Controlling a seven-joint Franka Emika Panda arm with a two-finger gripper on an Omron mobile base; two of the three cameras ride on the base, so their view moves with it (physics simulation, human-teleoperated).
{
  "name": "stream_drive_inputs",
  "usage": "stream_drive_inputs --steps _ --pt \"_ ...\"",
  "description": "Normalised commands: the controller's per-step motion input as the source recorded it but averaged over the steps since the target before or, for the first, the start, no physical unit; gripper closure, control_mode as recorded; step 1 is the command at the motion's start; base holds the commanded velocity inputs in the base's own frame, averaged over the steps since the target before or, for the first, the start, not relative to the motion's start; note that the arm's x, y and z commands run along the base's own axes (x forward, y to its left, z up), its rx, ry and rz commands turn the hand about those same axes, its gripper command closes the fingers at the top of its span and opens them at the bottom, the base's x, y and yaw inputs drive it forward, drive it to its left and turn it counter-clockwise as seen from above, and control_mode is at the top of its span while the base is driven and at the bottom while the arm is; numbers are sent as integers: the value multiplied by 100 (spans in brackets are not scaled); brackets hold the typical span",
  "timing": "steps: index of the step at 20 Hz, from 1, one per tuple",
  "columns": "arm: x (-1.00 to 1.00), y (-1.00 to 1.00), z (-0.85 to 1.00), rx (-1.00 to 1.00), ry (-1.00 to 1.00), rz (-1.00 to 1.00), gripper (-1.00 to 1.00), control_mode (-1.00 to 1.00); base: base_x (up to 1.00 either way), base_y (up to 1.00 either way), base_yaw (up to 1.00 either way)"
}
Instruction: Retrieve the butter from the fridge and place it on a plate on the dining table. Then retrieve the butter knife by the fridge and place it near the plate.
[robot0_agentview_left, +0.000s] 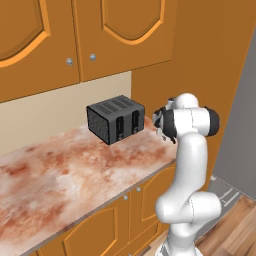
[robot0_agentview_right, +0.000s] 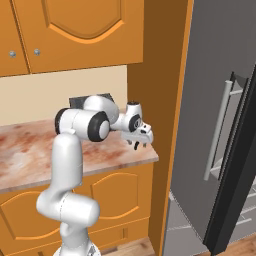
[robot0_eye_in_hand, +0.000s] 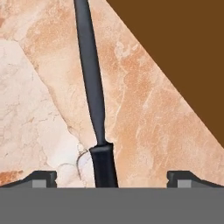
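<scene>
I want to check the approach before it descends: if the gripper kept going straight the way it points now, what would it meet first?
Most likely the butter knife, lying on the marbled counter between the open fingertips of the gripper. How far off it lies is unclear.

The butter knife (robot0_eye_in_hand: 94, 100) runs off the hand view's top edge, its handle end lost at the bottom. In the right base view, the arm hides most of the toaster (robot0_agentview_right: 77, 102), and the fridge (robot0_agentview_right: 220, 125) is cropped right.

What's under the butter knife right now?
The butter knife lies flat on the marbled counter, between the open fingers. The strip of counter directly beneath it is covered.
</scene>
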Motion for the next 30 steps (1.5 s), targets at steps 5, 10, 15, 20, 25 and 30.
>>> stream_drive_inputs --steps 5,10,15,20,25,30 --pt "0 0 -23 0 0 0 -100 -100 0 0 0" --pt "0 0 -19 0 0 0 100 -100 0 0 0" --pt "0 0 -18 0 0 0 100 -100 0 0 0" --pt "0 0 -15 0 0 0 100 -100 0 0 0" --pt "0 0 -4 0 0 0 100 -100 0 0 0" --pt "-59 0 25 1 0 0 100 -100 0 0 0"
